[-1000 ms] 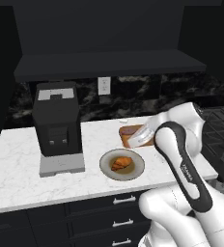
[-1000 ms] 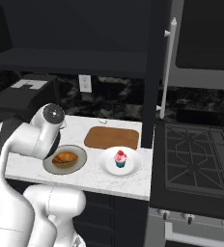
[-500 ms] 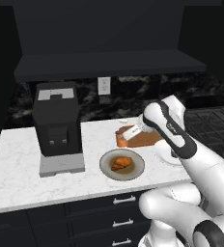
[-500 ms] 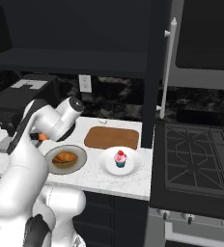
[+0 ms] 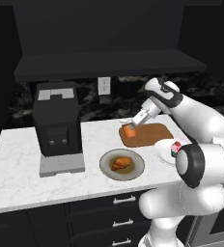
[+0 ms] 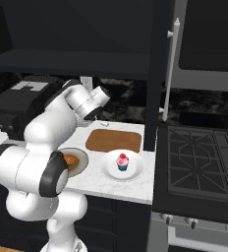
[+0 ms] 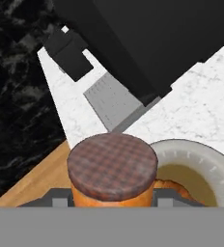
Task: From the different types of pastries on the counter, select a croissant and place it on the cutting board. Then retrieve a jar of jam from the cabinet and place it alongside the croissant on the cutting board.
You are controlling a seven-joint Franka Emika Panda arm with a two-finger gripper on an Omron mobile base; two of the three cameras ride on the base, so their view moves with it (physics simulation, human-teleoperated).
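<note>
Half done at best: my gripper [image 5: 131, 129] clamps the jar of jam [image 5: 129, 131] over the cutting board [image 5: 150, 134] (croissant [image 5: 120, 163] sits on its plate [image 5: 137, 168]).

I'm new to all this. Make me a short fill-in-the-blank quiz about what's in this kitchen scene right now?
1. The fingers hold an orange jar of ____ with a checked lid.
2. The croissant lies on a round ____, not on the cutting board.
3. The pink-frosted ____ sits on a white plate near the stove.
4. The black coffee machine stands on the marble ____.

Missing words: jam; plate; cupcake; counter
</note>
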